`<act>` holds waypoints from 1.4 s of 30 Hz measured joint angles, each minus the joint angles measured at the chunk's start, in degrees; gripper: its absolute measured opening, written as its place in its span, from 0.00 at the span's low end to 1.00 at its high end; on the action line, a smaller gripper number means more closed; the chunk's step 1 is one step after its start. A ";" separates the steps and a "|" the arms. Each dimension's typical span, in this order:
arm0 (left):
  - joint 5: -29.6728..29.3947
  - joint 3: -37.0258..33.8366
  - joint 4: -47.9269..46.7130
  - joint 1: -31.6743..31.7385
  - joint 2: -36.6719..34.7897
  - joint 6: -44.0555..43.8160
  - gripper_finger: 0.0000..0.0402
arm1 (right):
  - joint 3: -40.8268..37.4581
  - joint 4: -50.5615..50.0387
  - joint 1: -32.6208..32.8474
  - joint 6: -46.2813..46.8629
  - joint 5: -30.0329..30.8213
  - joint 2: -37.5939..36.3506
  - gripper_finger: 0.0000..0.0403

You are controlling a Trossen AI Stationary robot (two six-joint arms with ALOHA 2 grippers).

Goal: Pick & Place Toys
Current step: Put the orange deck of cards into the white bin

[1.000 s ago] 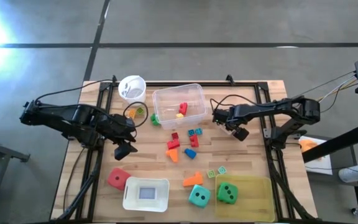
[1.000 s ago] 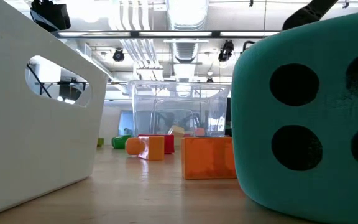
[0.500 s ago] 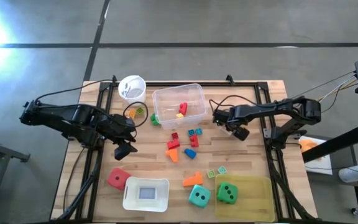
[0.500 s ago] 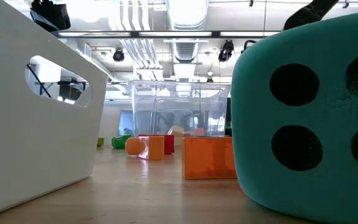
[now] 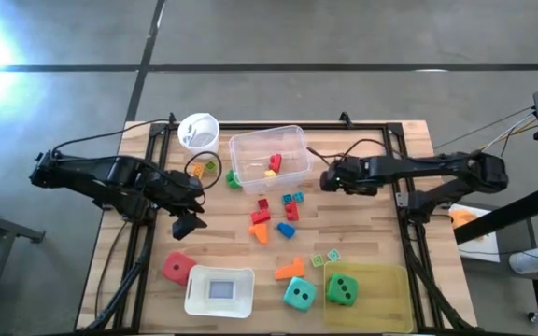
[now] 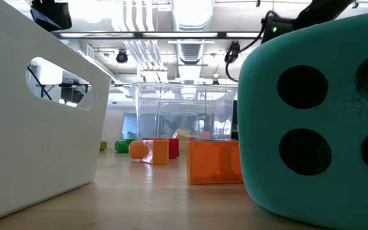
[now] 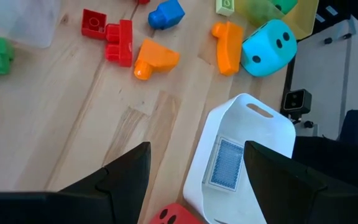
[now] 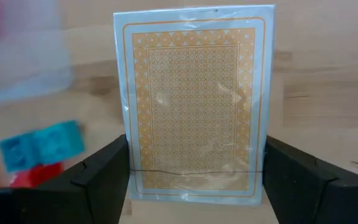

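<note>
Small red, blue and orange blocks lie on the wooden table's middle. A teal dice and a red dice rest near the front edge. A green dice sits in a yellow tray. My right gripper, just right of the clear tub, is shut on a wrapped pack of playing cards. My left gripper hangs open at the left, over bare wood and the rim of a white tub. My right gripper pinches the card pack between its two fingers, one on each long edge, near one short end. The fingers come from above, pointing steeply down. The pack's orange patterned back faces the wrist camera, and the pack looks lifted off the wood.
The clear tub holds red and yellow blocks. A white cup stands at the far left. The white tub at the front holds a blue-backed card pack. Two small flat tiles lie by the yellow tray. Black frame rails run along both table sides.
My right gripper has risen and shifted a little toward the clear tub, and its wrist has rolled. The pale pack that showed below it on the wood is now hidden under the gripper in the high view.
</note>
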 joint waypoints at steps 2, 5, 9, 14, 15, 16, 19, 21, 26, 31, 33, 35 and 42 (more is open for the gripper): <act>0.00 0.12 0.12 0.00 -0.02 -0.50 0.65 | -0.02 -0.16 0.65 -2.69 -0.22 -2.34 0.72; -0.02 0.12 0.26 0.00 -0.02 -0.87 0.65 | -0.02 -0.29 1.50 -6.75 -0.62 -5.53 0.72; -0.03 0.12 0.87 0.01 -0.02 -2.22 0.65 | 0.04 -2.05 2.37 -10.34 -2.05 -9.01 0.72; -2.76 0.12 1.70 0.21 -0.02 -5.41 0.65 | 1.10 -3.05 3.74 -15.26 -2.38 -11.93 0.72; -3.36 0.12 1.89 0.46 -0.02 -6.30 0.65 | 1.46 -3.08 4.01 -16.56 -2.39 -12.24 0.72; -3.86 0.12 2.24 0.75 -0.02 -7.31 0.65 | 1.92 -3.18 4.33 -17.75 -2.42 -12.54 0.72; -4.37 0.12 3.89 1.92 -0.02 -10.58 0.65 | 4.21 -3.94 5.20 -21.31 -2.76 -12.92 0.72; -4.37 0.12 5.45 2.58 -0.02 -12.67 0.65 | 6.58 -4.81 5.87 -24.75 -2.76 -12.82 0.72; -4.70 0.12 10.95 4.05 0.00 -17.09 0.65 | 13.88 -7.54 6.48 -35.86 -1.43 -12.81 0.72; -7.09 0.12 21.09 6.71 0.02 -22.91 0.65 | 21.75 -12.76 6.48 -46.21 1.25 -12.30 0.72; -7.84 0.14 26.09 7.89 0.41 -25.08 0.65 | 25.05 -15.37 6.57 -50.08 2.07 -11.22 0.72; -8.18 0.12 30.29 9.19 0.97 -26.84 0.65 | 28.60 -17.45 7.07 -53.39 3.26 -9.69 0.72; -8.68 0.14 37.35 11.18 4.03 -31.77 0.65 | 40.31 -24.05 11.70 -60.74 7.56 -1.23 0.72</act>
